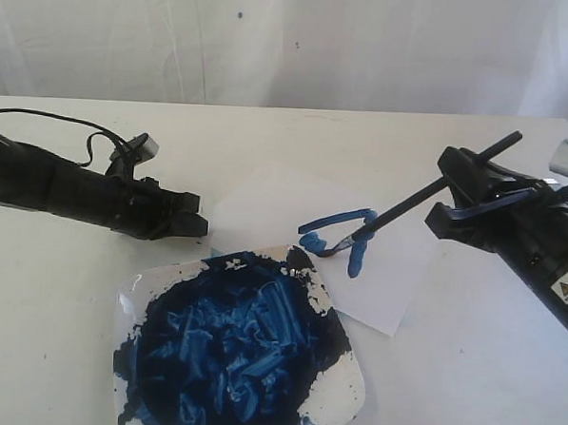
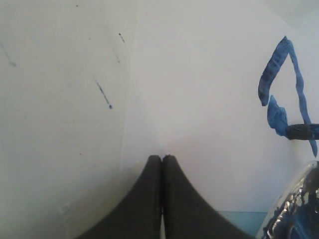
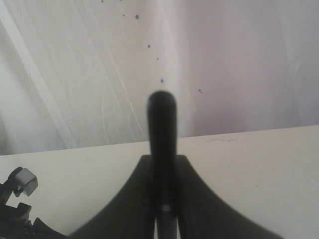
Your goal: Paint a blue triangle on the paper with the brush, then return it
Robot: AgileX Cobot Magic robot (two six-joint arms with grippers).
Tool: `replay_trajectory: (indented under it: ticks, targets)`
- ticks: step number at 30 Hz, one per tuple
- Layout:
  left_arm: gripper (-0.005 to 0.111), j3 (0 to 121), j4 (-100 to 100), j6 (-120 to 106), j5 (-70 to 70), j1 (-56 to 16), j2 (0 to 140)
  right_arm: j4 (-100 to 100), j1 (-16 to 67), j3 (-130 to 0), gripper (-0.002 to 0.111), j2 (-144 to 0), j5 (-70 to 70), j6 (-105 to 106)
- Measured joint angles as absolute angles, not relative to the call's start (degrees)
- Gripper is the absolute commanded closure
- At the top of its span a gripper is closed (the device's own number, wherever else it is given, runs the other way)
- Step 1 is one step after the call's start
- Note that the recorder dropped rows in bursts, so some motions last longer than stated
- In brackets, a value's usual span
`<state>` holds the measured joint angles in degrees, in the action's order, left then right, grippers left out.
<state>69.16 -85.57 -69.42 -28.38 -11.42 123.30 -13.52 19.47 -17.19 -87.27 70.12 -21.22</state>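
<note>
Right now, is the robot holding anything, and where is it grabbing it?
The right gripper holds the brush by the upper part of its black handle. The left gripper is shut with nothing in it.

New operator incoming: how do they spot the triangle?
Find the white plate heaped with dark-blue paint. Behind it to the right lies the paper; the blue triangle is the wobbly mid-blue outline there, at the brush tip, not the solid dark mass.
</note>
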Motion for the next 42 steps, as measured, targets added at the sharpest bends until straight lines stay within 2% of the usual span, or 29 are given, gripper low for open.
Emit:
replay_trajectory:
  ticks: [30, 42]
  targets:
    - [0.107, 69.16, -85.57, -69.42, -28.38, -11.42, 123.30, -6.35, 19.47, -6.77, 0.108, -71.98, 64.54, -16.14]
    - [0.107, 69.16, -85.57, -69.42, -28.38, -11.42, 123.30, -6.24, 19.47, -6.79, 0.108, -64.21, 68.71, -27.07]
